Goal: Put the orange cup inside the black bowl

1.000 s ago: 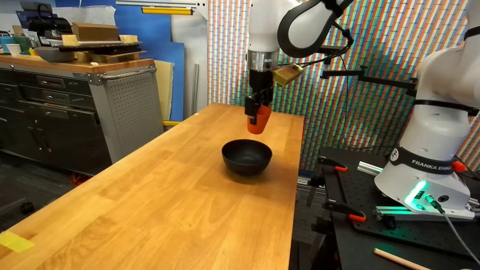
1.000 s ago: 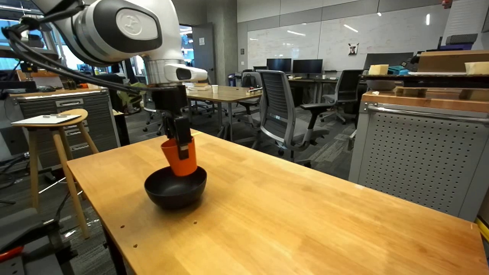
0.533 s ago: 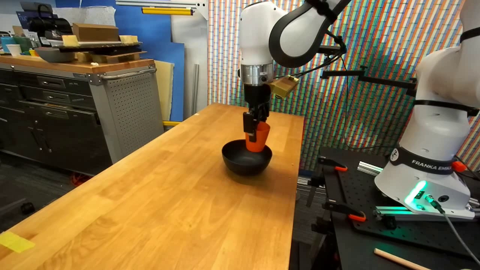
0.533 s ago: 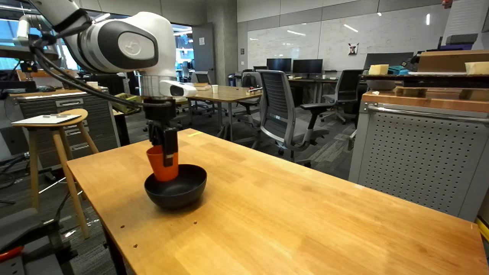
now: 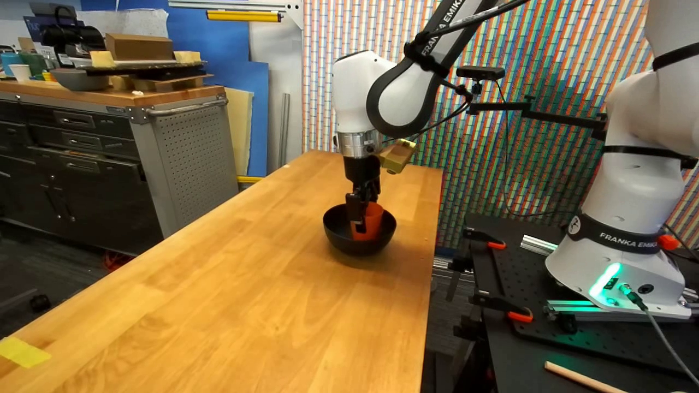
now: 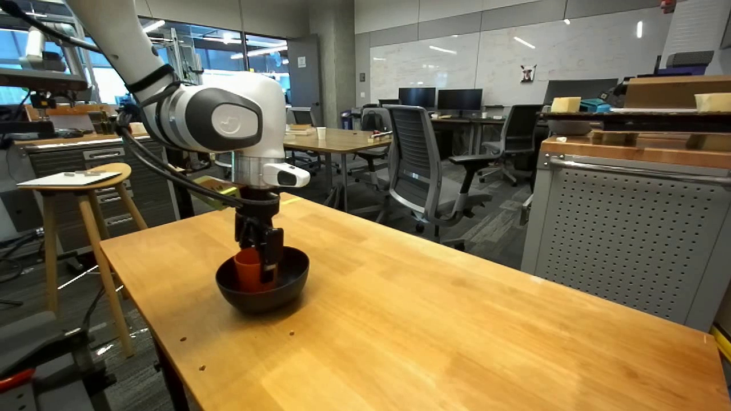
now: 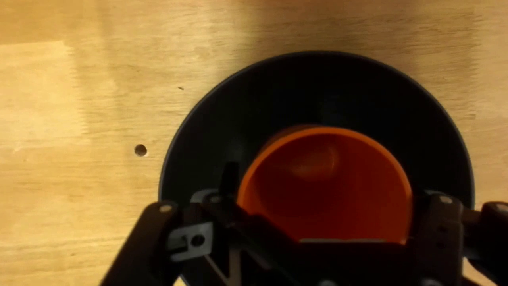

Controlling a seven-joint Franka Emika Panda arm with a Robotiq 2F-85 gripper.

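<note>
orange cup (image 6: 249,274) located inside the black bowl (image 5: 357,249), mouth upward, being released by the gripper (image 7: 327,204). wooden table (image 5: 284,284), beneath the bowl: pale, warm-toned boards, visible grain and jointed seams. metal cabinet (image 6: 622,240), well apart from the bowl: grey side panel, small round perforations in even rows, timber top. robot arm (image 6: 220,117), above the bowl: white rounded shells, dark grey insert at the joint, metallic collar lower down. black bowl: round, thin wide rim, wall curving in to a narrower base, upright on the table; contents, the orange cup. gripper, reaching down inside the bowl's rim: black fingers (image 6: 271,251) opening on opposite sides of the cup. orange cup: smooth, plastic-looking, circular mouth, sides tapering downward, inner wall with a pale glossy patch; contact between its base and the bowl's floor cannot be determined. round hole (image 7: 140,150), just beside the bowl in the wrist view: dark.
</note>
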